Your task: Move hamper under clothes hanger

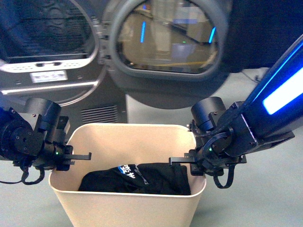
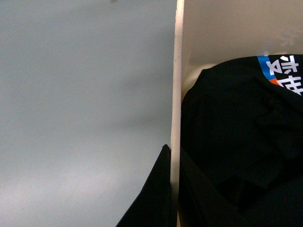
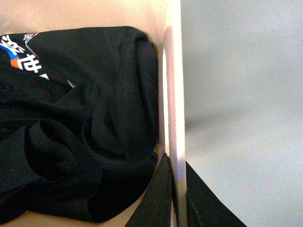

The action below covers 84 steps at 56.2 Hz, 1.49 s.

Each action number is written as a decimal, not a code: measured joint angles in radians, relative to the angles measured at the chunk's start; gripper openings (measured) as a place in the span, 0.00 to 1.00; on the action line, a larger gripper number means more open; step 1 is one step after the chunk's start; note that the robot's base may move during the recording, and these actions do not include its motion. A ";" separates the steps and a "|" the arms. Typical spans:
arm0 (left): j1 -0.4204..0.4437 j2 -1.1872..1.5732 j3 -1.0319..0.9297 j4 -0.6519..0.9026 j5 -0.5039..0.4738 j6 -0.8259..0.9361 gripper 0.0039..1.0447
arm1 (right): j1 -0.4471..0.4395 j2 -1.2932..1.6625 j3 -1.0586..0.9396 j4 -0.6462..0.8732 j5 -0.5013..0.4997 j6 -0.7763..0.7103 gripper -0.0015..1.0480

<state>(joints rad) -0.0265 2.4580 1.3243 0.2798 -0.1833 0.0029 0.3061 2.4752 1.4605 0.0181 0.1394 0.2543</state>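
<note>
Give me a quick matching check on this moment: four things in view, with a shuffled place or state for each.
Things:
1. hamper
2. black garment
3. left gripper
4. dryer door

Places or states:
A. swung open, behind the hamper
B. lying inside the hamper
C. clamped across the hamper's left rim
D. beige, open-topped

Pairs: 1-D, 2-B, 3-C, 4-A

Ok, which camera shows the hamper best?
The front view: the hamper shows nearly its whole rim and its front wall. Each wrist view catches only a strip of rim beside the black garment.
</note>
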 joint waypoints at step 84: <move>-0.018 -0.002 0.003 0.002 0.002 -0.002 0.04 | -0.013 -0.013 -0.004 0.000 0.012 -0.004 0.03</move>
<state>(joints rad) -0.0441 2.4561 1.3277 0.2821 -0.1814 0.0013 0.2935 2.4626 1.4563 0.0181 0.1513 0.2501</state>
